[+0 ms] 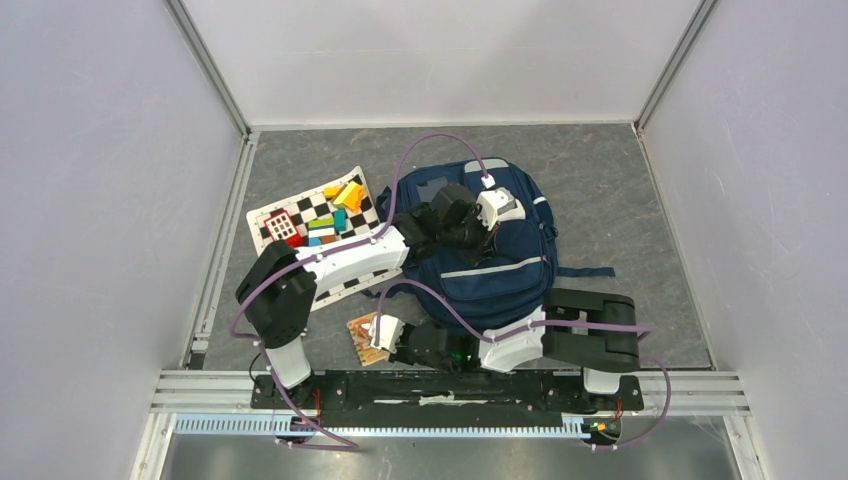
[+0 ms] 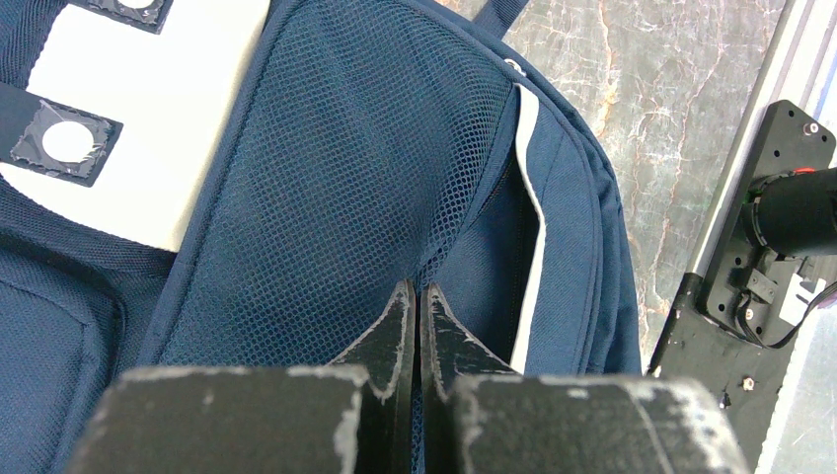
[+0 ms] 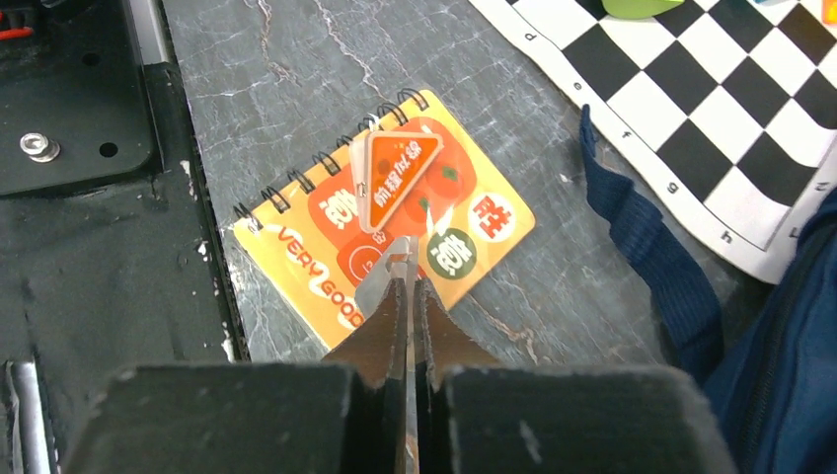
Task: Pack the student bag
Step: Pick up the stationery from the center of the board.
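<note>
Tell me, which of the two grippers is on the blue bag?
The left gripper, shut on the bag at its mesh side; the right gripper is down at the orange notebook instead.

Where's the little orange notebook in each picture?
Top external: the notebook lies low, left of centre.
Left wrist: not in it.
Right wrist: the notebook is in the middle.
Shared landmark: the navy backpack, seen in all three.

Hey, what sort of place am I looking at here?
Likely a robot lab test cell: two arms bolted to a rail, plain white walls on a metal frame, and a staged student bag on a grey mat.
</note>
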